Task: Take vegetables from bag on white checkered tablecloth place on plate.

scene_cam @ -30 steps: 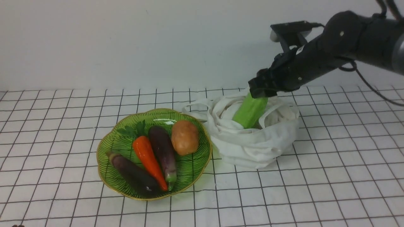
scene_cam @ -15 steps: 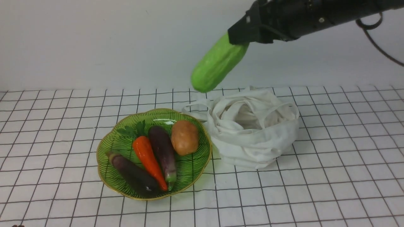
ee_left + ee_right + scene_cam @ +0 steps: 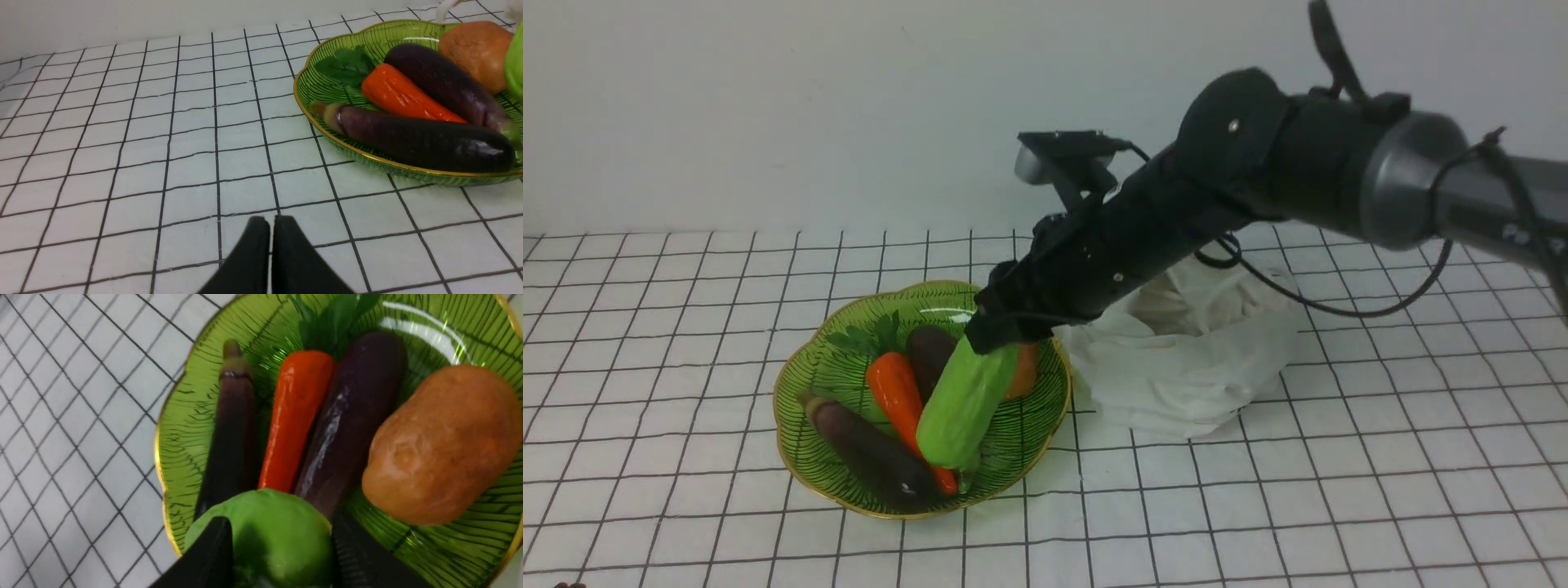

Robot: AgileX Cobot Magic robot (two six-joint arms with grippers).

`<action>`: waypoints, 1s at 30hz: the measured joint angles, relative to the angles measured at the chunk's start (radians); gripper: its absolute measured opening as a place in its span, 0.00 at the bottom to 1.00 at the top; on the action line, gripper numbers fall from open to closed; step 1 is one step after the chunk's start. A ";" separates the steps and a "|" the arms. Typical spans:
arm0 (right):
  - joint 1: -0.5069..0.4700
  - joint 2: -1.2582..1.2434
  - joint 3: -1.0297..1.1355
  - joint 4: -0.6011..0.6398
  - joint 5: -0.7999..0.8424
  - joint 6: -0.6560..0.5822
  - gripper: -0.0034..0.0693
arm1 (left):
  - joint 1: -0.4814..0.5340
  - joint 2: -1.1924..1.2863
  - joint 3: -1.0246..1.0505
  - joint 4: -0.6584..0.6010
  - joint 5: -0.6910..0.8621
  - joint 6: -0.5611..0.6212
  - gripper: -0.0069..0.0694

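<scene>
My right gripper (image 3: 999,333) is shut on the upper end of the light green vegetable (image 3: 962,408), which hangs tilted over the green plate (image 3: 817,377). The vegetable's lower end lies over the carrot and an eggplant; whether it touches them I cannot tell. In the right wrist view the vegetable (image 3: 269,535) fills the gap between the gripper's (image 3: 281,520) black fingers above the plate (image 3: 196,416). The white bag (image 3: 1176,376) slumps to the right of the plate on the checkered tablecloth (image 3: 686,327). My left gripper (image 3: 270,228) is shut and empty, low over the cloth beside the plate (image 3: 311,86).
On the plate lie an orange carrot (image 3: 894,388), two dark purple eggplants (image 3: 874,451) (image 3: 927,349), a brown potato (image 3: 441,445) and a green leaf (image 3: 870,335). The right arm reaches across above the bag. A white wall stands behind the table.
The right arm lifted the green vegetable out of the bag, swung it up and leftward, then lowered it over the plate. The bag has kept its shape. The plate's contents stayed put.
</scene>
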 joint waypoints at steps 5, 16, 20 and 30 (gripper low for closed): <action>0.000 0.046 0.000 -0.019 -0.031 0.018 0.44 | 0.000 0.000 0.000 0.000 0.000 0.000 0.08; 0.006 0.044 -0.002 -0.147 -0.056 0.032 0.78 | 0.000 0.000 0.000 0.000 0.000 0.000 0.08; 0.006 -0.005 -0.002 -0.213 -0.053 0.056 0.88 | 0.000 0.000 0.000 0.000 0.000 0.000 0.08; 0.002 -0.348 -0.002 -0.524 0.005 0.269 0.54 | 0.000 0.000 0.000 0.000 0.000 0.000 0.08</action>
